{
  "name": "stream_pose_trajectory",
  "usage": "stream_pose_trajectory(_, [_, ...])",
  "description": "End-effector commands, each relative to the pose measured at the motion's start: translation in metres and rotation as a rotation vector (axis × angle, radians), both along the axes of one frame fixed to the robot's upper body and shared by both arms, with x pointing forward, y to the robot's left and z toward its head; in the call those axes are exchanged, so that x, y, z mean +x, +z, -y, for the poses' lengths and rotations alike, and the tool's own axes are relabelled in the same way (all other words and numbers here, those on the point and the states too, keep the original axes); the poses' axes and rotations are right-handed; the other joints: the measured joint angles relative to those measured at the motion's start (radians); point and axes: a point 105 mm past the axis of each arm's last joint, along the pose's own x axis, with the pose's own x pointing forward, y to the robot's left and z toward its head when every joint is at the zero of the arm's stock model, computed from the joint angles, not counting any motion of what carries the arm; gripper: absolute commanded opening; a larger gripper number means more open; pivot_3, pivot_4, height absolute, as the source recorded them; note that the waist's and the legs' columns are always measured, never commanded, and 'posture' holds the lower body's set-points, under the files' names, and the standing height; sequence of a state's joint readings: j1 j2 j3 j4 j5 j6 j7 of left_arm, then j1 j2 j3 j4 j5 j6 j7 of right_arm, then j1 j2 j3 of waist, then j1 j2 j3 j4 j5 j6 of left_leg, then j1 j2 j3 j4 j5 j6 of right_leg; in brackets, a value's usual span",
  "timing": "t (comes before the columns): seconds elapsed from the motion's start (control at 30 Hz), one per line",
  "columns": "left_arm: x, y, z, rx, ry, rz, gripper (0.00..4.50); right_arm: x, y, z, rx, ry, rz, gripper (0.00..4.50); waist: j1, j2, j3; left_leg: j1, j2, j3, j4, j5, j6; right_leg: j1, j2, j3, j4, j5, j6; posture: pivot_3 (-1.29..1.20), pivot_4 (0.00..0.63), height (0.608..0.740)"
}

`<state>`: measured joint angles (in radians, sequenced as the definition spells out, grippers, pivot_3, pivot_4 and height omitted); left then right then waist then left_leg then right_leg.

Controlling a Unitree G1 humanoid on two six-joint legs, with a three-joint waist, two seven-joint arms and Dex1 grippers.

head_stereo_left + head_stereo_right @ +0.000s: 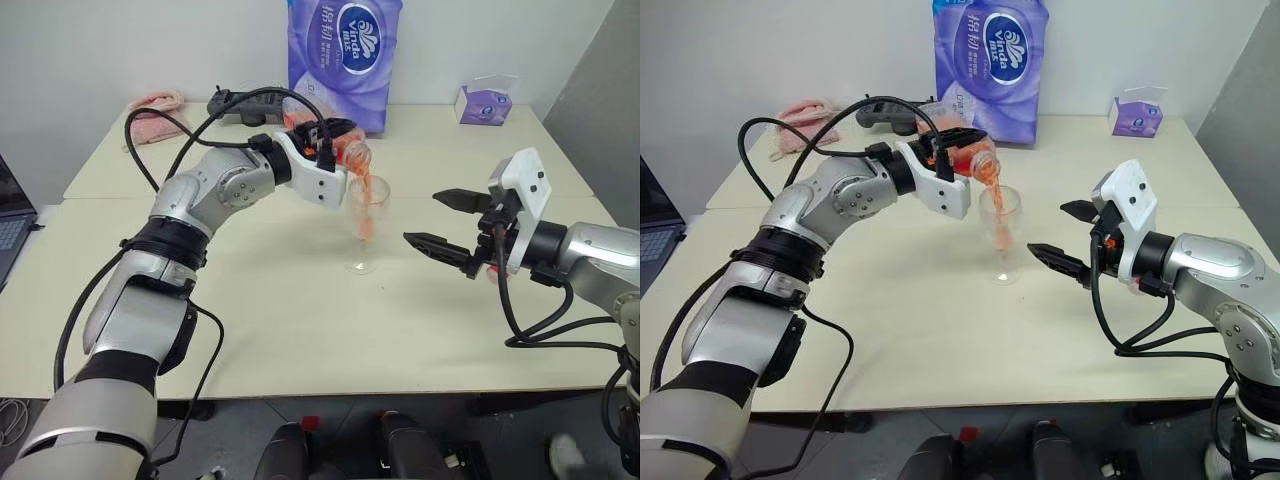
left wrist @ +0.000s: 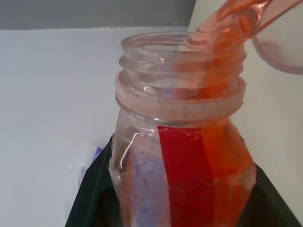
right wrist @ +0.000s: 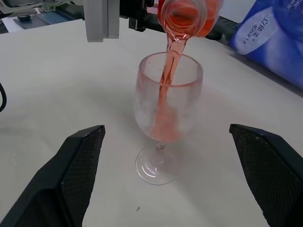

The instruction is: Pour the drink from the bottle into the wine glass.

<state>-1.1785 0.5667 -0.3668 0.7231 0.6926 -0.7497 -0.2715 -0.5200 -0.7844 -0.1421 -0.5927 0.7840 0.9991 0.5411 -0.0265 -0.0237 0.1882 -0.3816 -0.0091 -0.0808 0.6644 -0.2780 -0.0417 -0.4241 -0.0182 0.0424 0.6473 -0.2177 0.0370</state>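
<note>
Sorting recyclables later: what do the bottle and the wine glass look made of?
The bottle: seemingly thin clear plastic, given its moulded threaded neck and slightly creased walls. The wine glass: clear and colourless with a thin stem; probably glass, though clear plastic can't be excluded.

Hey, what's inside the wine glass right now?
A stream of the orange-red drink falls from the tilted bottle into the wine glass and pools in its bowl. Splashed, misted walls hide the exact level.

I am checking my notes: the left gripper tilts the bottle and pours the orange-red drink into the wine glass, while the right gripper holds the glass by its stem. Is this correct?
Not quite. The right gripper is open and apart from the wine glass, as the right wrist view shows. The left gripper does pour the drink from the bottle.
</note>
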Motion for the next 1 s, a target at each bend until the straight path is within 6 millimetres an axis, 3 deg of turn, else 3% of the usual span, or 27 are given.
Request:
stream_pose_trajectory(0.03, [-0.0047,0.0233,0.0014,-0.016,-0.021,0.075,1.72,-0.0020,0.0095,-0.0009,-0.002,0.005,0.057,4.50,0.000,0.000,0.000,0.000,0.000,0.000,0.000,0.000,0.000,0.000,0.000,0.000,0.000,0.000,0.000,0.00,0.150,0.740])
stream_pose_trajectory(1.0, [-0.0018,0.0173,-0.0019,0.033,-0.015,0.069,1.72,0.0015,0.0096,-0.0064,-0.009,0.017,0.065,4.50,0.000,0.000,0.000,0.000,0.000,0.000,0.001,0.000,0.000,0.000,0.000,0.000,0.002,0.000,0.000,0.00,0.150,0.740])
